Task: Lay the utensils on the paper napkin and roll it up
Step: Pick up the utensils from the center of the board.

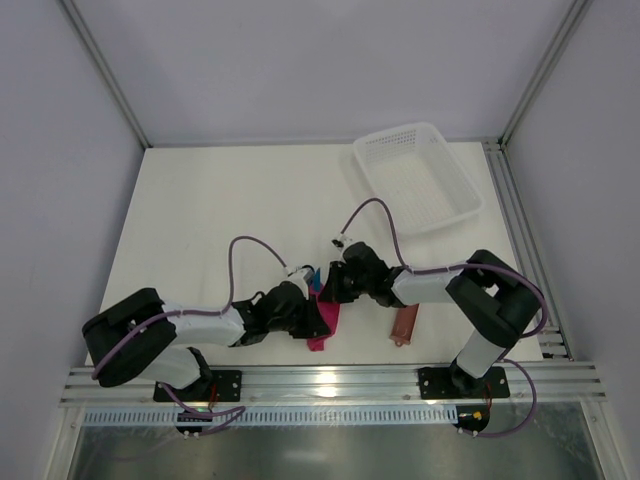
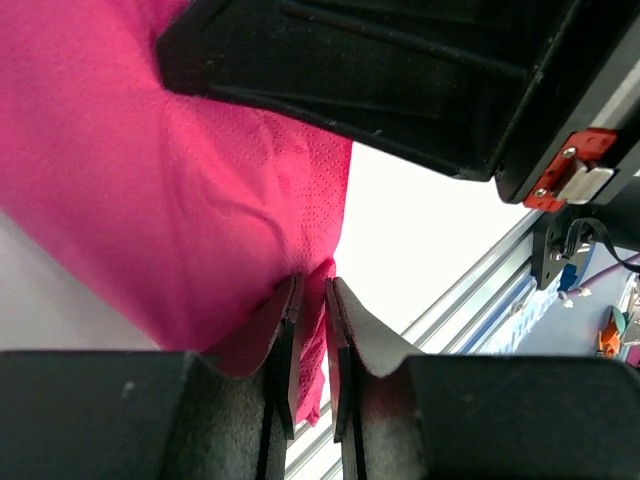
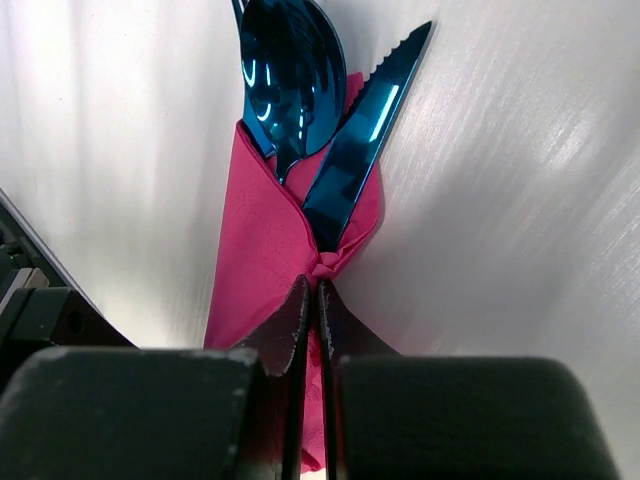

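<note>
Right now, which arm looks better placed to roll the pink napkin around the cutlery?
Probably the right arm: the right gripper pinches the napkin fold right beside the knife and spoon, while the left gripper holds only a loose edge.

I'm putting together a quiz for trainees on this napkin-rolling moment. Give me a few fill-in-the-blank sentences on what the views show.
1. The utensils poking out of the paper napkin are ____ in colour.
2. The right gripper is shut on the ____.
3. The reddish-brown sleeve lies beside the ____ arm.
Missing words: blue; napkin; right.
</note>
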Controlling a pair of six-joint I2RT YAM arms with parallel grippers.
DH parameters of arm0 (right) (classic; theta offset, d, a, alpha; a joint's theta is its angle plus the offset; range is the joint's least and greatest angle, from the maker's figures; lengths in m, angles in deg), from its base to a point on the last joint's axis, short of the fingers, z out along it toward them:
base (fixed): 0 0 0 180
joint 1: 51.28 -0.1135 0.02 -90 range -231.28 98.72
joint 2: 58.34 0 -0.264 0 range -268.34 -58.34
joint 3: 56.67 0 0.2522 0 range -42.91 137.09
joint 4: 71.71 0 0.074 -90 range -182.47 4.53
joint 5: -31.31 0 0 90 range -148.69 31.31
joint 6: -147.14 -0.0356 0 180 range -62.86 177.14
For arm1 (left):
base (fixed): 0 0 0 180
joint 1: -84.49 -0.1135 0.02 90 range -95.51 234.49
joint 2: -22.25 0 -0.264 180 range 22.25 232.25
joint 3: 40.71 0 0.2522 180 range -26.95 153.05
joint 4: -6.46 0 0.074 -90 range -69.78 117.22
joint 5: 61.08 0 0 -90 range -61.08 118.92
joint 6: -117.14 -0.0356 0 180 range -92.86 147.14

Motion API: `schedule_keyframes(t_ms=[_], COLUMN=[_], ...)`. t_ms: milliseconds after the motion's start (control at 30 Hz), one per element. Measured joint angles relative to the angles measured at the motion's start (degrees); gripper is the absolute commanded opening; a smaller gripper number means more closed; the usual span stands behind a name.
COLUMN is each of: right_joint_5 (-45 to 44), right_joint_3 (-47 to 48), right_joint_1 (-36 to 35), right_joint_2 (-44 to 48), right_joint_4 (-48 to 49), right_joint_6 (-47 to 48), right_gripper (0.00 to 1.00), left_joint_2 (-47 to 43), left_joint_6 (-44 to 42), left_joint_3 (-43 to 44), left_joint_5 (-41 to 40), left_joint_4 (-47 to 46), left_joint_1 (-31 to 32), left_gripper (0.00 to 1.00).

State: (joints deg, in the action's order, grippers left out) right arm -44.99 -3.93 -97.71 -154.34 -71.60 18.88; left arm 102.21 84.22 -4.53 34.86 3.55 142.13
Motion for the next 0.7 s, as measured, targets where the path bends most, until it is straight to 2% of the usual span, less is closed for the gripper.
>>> schedule_keyframes(t_ms=[33,67,133,167,233,267,367,500,700], right_joint_5=[-0.04,-0.07,-0.04,0.0,0.24,0.31,0.48,0.83,2.29], right_joint_3=[-0.57,-1.16,-2.45,-2.93,-3.5,-3.67,-3.89,-3.87,-4.44], right_joint_1=[-0.02,0.0,0.0,0.0,-0.02,-0.02,-0.02,-0.02,0.0], right_joint_2=[0.15,0.31,0.52,0.52,0.52,0.5,0.37,-0.07,-1.16], right_joint_4=[0.96,1.95,4.09,5.05,6.36,6.78,7.56,8.26,11.41], right_joint_6=[-0.17,-0.48,-0.9,-1.05,-1.16,-1.16,-1.14,-1.05,-0.7], right_gripper=[0.04,0.04,0.04,0.04,0.04,0.04,0.04,0.04,0.04], left_joint_2=[-0.26,-0.66,-2.01,-3.02,-4.9,-5.88,-9.75,-13.22,-14.01], left_joint_6=[0.07,0.09,0.42,0.52,0.55,0.46,-0.42,-1.2,-2.34], left_joint_3=[0.0,0.0,0.2,0.57,2.14,3.15,7.21,10.75,8.81], left_joint_5=[-0.15,-0.33,-0.81,-1.38,-2.93,-3.87,-7.85,-10.47,-10.14], left_joint_4=[0.35,0.96,3.02,4.98,9.9,12.15,19.76,25.59,29.18], left_joint_1=[0.04,0.09,0.09,0.11,0.2,0.24,0.13,-2.14,-7.91], left_gripper=[0.21,0.28,0.31,0.38,0.45,0.52,0.61,0.65,0.61])
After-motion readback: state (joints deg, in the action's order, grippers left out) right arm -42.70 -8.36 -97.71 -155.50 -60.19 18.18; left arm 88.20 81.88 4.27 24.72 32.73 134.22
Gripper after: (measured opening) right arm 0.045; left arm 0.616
